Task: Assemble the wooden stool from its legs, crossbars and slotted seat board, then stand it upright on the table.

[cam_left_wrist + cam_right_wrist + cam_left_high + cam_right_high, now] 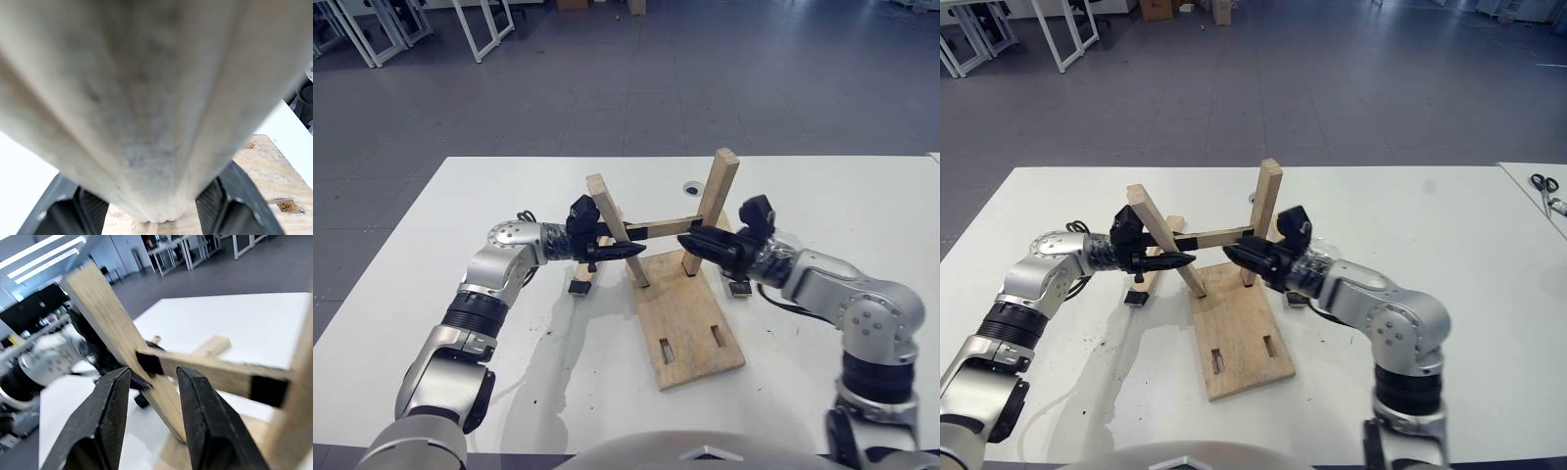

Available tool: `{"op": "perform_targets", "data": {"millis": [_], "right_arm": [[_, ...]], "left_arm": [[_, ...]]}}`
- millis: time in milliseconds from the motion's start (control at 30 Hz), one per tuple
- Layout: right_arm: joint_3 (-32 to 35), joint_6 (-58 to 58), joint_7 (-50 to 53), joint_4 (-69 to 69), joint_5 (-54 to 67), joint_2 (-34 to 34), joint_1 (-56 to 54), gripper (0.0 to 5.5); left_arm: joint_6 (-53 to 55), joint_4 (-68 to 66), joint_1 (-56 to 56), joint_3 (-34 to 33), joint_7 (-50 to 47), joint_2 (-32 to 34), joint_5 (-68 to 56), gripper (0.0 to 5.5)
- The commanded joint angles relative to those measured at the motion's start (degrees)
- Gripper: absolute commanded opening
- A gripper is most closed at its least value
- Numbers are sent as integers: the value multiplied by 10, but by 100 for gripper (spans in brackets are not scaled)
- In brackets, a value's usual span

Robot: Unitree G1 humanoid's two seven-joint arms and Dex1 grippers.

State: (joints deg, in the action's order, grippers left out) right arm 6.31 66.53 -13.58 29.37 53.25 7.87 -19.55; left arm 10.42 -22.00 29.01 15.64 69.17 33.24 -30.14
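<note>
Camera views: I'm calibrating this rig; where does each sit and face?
Left and right eye views: on the head, looking forward and down at the table; both arms show; same scene.
Left wrist view: on the left wrist, facing the tilted leg in the left claw, seat board beyond.
Right wrist view: on the right wrist, facing the crossbar past the open right claw; shares that leg.

Bright, even overhead light falls on the white bench (pixel 391 245). Ceiling light strips (pixel 44 259) glow above the room in the right wrist view. Shadows beside the seat board (pixel 690 323) are soft-edged. The leg (pixel 146 98), close against the left wrist camera, is out of focus.
</note>
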Motion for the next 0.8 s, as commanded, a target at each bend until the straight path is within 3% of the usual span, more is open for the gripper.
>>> {"op": "perform_targets", "data": {"millis": [33,100,233,333,400,467,533,600,633,667,733,800], "right_arm": [[-81,-92,142,7,-143,-71,-142,132],[-142,-152,154,-37,-231,-56,-142,132],[-293,-138,131,-106,-312,3,-40,132],[-348,-121,108,-103,-332,26,-4,132],[-338,-137,106,-99,-333,4,-8,132],[-282,-179,110,-83,-314,-37,-22,132],[-205,-200,99,-31,-260,-56,-33,132],[-106,-148,77,49,-131,-34,-10,132],[-71,-109,56,78,-61,-3,14,132],[-48,-55,-12,106,-9,89,66,132],[-42,3,-153,128,9,281,153,132],[-26,-6,-265,100,-18,421,199,132]], "left_arm": [[22,-75,-79,116,-30,33,179,205],[22,-75,-74,119,-28,31,179,205],[27,-62,-70,127,-24,30,177,205],[30,-61,-63,132,-24,27,177,205],[30,-62,-61,135,-28,25,176,205],[29,-63,-63,140,-32,23,178,205],[25,-64,-68,144,-36,23,180,205],[18,-71,-73,146,-36,26,183,205],[16,-72,-79,146,-38,29,183,205],[14,-76,-81,145,-37,31,182,205],[13,-80,-86,139,-38,35,177,205],[5,-90,-81,136,-27,37,174,205]]}}
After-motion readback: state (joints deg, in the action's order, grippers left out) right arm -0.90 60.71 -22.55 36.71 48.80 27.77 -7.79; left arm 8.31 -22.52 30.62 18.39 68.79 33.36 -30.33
